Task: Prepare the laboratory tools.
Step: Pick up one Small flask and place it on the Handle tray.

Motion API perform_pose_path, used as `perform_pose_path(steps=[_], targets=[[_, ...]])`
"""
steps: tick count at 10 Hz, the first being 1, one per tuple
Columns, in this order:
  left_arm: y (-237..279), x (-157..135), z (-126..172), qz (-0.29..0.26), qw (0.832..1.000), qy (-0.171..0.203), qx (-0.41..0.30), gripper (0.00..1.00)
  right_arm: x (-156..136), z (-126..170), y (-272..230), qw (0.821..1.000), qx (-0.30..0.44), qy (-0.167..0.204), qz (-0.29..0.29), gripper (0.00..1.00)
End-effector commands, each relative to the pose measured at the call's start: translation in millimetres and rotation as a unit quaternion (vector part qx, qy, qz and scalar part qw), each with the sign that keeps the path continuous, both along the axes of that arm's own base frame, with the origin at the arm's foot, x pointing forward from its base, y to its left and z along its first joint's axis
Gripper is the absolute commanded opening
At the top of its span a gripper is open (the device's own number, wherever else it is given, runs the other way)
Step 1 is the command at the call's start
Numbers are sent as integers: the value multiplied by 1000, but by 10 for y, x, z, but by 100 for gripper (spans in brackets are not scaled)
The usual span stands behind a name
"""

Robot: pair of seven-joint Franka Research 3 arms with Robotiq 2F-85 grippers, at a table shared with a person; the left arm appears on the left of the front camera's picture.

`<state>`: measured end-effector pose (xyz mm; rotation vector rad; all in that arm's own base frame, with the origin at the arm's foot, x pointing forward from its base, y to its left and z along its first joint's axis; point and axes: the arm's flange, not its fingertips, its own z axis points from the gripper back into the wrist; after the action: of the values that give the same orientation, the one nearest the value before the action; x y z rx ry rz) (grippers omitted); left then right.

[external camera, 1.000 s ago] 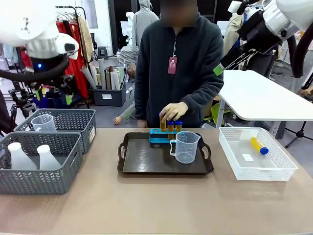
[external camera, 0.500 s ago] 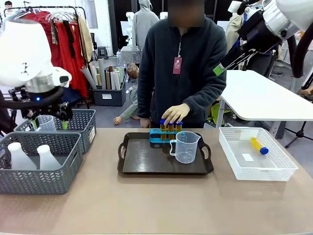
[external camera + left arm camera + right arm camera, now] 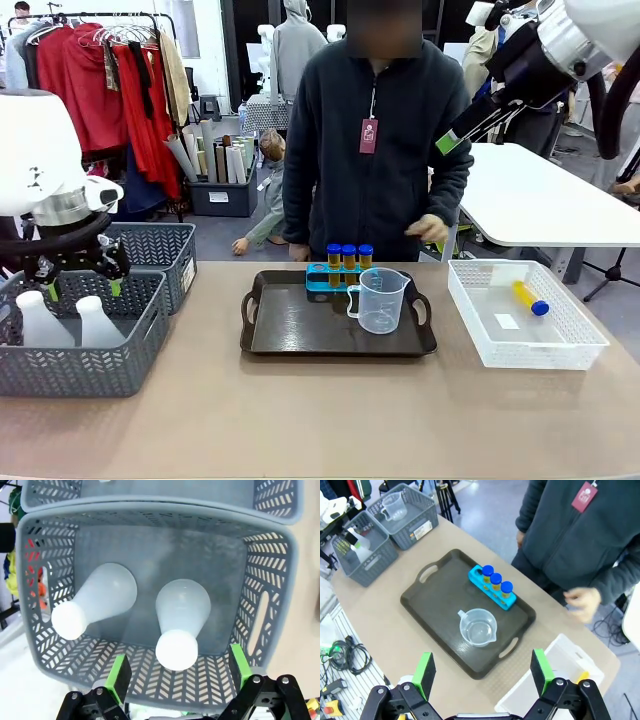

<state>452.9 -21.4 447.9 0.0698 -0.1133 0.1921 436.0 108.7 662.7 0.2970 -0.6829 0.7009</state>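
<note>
Two white conical flasks (image 3: 96,322) (image 3: 181,612) stand in the near grey basket (image 3: 140,350). My left gripper (image 3: 82,288) (image 3: 177,655) hangs open just above them, its green pads (image 3: 118,672) either side of the right-hand flask's cap. On the dark tray (image 3: 300,335) stand a clear beaker (image 3: 380,300) (image 3: 478,627) and a blue rack (image 3: 322,280) (image 3: 495,589) holding three blue-capped yellow test tubes (image 3: 349,256). One more test tube (image 3: 530,298) lies in the white mesh basket (image 3: 580,345). My right gripper (image 3: 482,672) is open high over the table, empty.
A second grey basket (image 3: 165,245) (image 3: 415,515) sits behind the first, with a clear beaker (image 3: 392,505) in it. The person stands at the far edge, one hand (image 3: 428,228) (image 3: 582,602) raised off the table right of the tray. A white table (image 3: 540,200) stands behind.
My left arm has come down and toward the near grey basket, ending just over the flasks. The person's hand has left the test tubes in the rack and moved right.
</note>
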Motion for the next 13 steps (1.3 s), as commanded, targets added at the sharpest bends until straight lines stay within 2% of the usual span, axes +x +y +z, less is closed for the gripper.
perform_pose_path(steps=[1,5,7,12,13], targets=[[12,19,-68,-8,1000,-12,-16,100,-2,7,-3,1000,3,0,1,100],[127,29,-279,-23,999,9,-34,100,-2,7,-3,1000,3,0,1,100],[129,57,-330,-28,999,6,-22,100,-2,7,-3,1000,3,0,1,100],[102,75,-310,-32,999,7,-15,0,-2,7,-3,1000,3,0,1,100],[100,83,-317,-33,999,8,-15,0,-2,7,-3,1000,3,0,1,100]])
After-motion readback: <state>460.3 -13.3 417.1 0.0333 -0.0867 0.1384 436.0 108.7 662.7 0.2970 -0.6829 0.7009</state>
